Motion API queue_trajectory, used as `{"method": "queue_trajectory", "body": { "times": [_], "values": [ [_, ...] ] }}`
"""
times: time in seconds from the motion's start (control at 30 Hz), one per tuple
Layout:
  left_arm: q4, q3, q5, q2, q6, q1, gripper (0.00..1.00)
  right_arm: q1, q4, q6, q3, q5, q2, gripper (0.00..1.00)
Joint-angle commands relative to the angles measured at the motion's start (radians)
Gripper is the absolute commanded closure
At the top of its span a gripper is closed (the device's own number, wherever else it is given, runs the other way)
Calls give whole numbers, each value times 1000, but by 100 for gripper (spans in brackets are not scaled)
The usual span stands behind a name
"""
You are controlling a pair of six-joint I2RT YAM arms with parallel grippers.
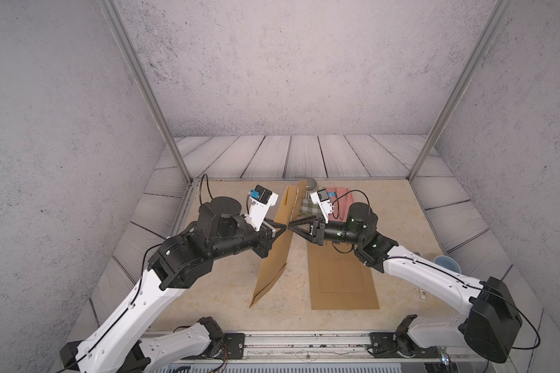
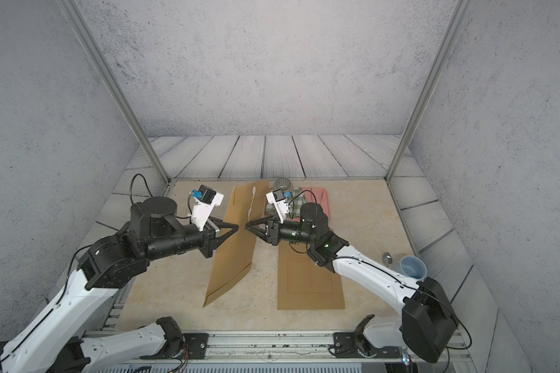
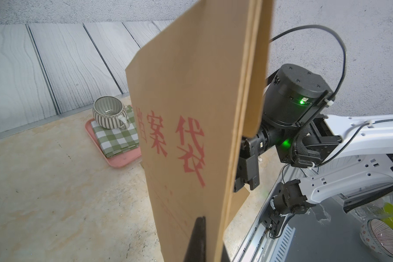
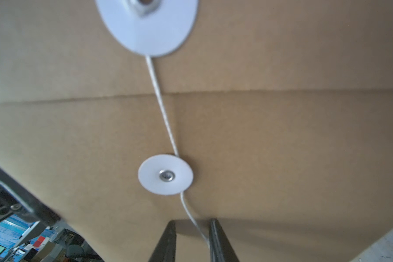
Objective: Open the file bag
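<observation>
With the file bag (image 1: pixel 272 268) up on edge above mid-table, pinched tight in the left gripper (image 1: pixel 283 227), shut the part-open right gripper (image 4: pixel 193 223) gently on the string (image 4: pixel 162 108) by the small button (image 4: pixel 165 174), then unwind.

A brown paper file bag (image 1: pixel 272 258) is held on edge above the beige tabletop (image 1: pixel 227 290), between the left gripper (image 1: pixel 284 228) and right gripper (image 1: pixel 290 224). A flat brown paper envelope (image 1: pixel 343 284) is lying to its right, partly under the right arm (image 1: pixel 411 268). Behind, a pink plastic tray (image 3: pixel 123 162) is carrying a green checked cloth (image 3: pixel 116 138), a striped ceramic cup (image 3: pixel 108 112) sitting on it. A blue plastic cup (image 2: pixel 413 266) is resting at the far right.
</observation>
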Motion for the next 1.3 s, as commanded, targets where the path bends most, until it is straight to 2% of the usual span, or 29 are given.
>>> {"method": "queue_trajectory", "body": {
  "times": [0.0,0.2,0.37,0.53,0.9,1.27],
  "values": [
    [31,20,-3,-3,-4,-6,100,7,7,-11,24,34,-4,78],
    [25,11,-62,-2,-1,-6,100,8,-43,-34,27,53,-18,90],
    [12,-3,-167,-2,-18,-5,100,7,-129,-76,18,105,-62,100],
    [31,-40,-190,-4,-30,-3,100,6,-273,-128,22,215,-121,100],
    [113,-125,-127,-14,-66,0,100,4,-605,-270,183,410,-130,100],
    [179,-214,-73,-40,-124,25,100,3,-745,-330,325,515,-89,100]
  ]
}}
